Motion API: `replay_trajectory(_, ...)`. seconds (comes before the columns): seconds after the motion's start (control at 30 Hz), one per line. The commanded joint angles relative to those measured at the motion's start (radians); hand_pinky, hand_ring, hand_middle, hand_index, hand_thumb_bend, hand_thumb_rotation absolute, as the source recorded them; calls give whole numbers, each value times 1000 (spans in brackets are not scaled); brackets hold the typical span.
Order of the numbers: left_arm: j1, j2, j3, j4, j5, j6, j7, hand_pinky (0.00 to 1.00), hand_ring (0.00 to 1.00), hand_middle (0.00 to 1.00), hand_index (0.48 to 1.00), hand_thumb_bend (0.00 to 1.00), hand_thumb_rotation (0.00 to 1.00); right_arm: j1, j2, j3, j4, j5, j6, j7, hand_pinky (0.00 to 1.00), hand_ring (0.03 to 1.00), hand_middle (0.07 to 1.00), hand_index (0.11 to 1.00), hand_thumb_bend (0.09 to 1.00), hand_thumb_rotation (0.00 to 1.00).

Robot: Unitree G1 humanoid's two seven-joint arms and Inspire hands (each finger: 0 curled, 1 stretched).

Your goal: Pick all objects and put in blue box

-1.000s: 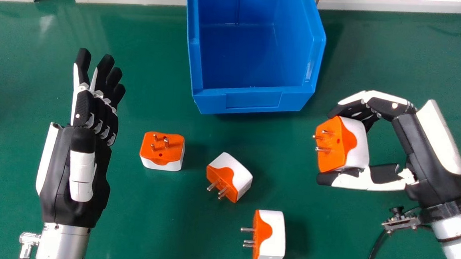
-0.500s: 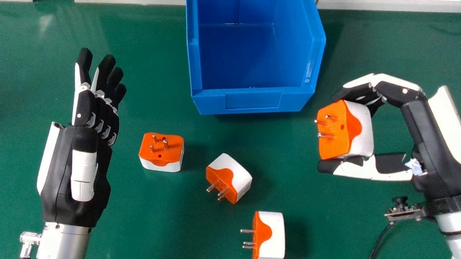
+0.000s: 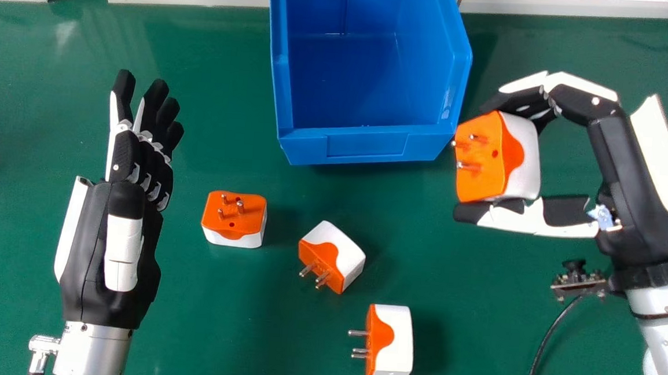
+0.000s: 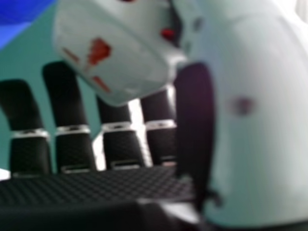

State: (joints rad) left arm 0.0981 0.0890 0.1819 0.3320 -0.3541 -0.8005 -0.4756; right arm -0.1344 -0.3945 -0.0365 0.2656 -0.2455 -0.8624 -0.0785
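The right hand (image 3: 631,156) held an orange-and-white plug adapter (image 3: 484,156), its fingers curved over the far side and its thumb along the near side. The adapter's pins pointed toward the robot's left, near the right wall of the blue box (image 3: 372,136); I couldn't tell whether they touched it. In the right hand view, the adapter's white body showed reddish marks. Three more adapters lay apart on the green table (image 3: 186,329): the left one (image 3: 234,213) had its pins up, the middle one (image 3: 338,257) sat askew with its pins toward the robot, and the nearest one (image 3: 392,342) pointed its pins left. The left hand (image 3: 93,242) was over the table's left side — fingers extended, holding nothing.
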Motion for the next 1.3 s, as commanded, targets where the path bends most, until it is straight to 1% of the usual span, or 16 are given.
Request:
replay_trajectory(0.0, -4, 3, 3, -11, 5, -20, 1, 1000, 998, 1000, 1000, 924, 928, -46, 7, -20, -46, 31, -6, 3, 352, 405, 491, 527, 515, 0)
replay_trajectory(0.1, -6, 2, 3, -4, 9, -26, 1, 1000, 998, 1000, 1000, 922, 928, -64, 16, -21, -54, 35, 1, 8, 350, 405, 492, 526, 515, 0)
replay_trajectory(0.2, -5, 2, 1, -7, 12, -25, 3, 1000, 998, 1000, 1000, 919, 928, -96, 30, -20, -63, 25, 11, 6, 348, 405, 492, 526, 515, 0)
replay_trajectory(0.3, -4, 4, 2, -12, 9, -19, 4, 1000, 997, 1000, 1000, 914, 928, -130, 46, -17, -67, 16, 26, 6, 349, 407, 491, 525, 515, 0)
replay_trajectory(0.4, -7, 2, 0, -7, 8, -19, 2, 1000, 997, 1000, 1000, 914, 928, -171, 57, -14, -63, 19, 32, 9, 353, 410, 490, 523, 516, 0)
replay_trajectory(0.5, -9, 0, -2, -4, 13, -21, 5, 1000, 997, 1000, 1000, 915, 928, -206, 67, -12, -61, 20, 38, 14, 355, 411, 490, 522, 516, 0)
replay_trajectory(0.6, -10, 0, -3, -5, 16, -19, 7, 1000, 997, 1000, 1000, 916, 928, -246, 76, -5, -41, 20, 35, 19, 355, 408, 491, 523, 516, 0)
replay_trajectory(0.67, -11, 1, -5, -4, 13, -18, 4, 1000, 997, 1000, 1000, 916, 928, -284, 82, 0, -8, 4, 24, 13, 355, 408, 491, 523, 516, 0)
replay_trajectory(0.8, -15, 2, -3, 0, 9, -20, 1, 1000, 997, 1000, 1000, 918, 928, -353, 90, 14, 50, -20, 19, 7, 351, 405, 492, 524, 516, 0)
replay_trajectory(0.9, -15, 0, -4, 0, 12, -22, 2, 1000, 997, 1000, 1000, 919, 928, -394, 93, 22, 80, -37, 31, 6, 349, 404, 492, 524, 515, 0)
replay_trajectory(1.1, -17, -3, -5, 4, 19, -20, 8, 1000, 997, 1000, 1000, 918, 928, -462, 98, 43, 155, -48, 36, 12, 343, 403, 491, 525, 515, 0)
replay_trajectory(1.27, -15, -3, -6, -2, 23, -18, 15, 1000, 997, 1000, 1000, 917, 928, -507, 101, 59, 213, -71, 55, 7, 343, 404, 490, 525, 516, 0)
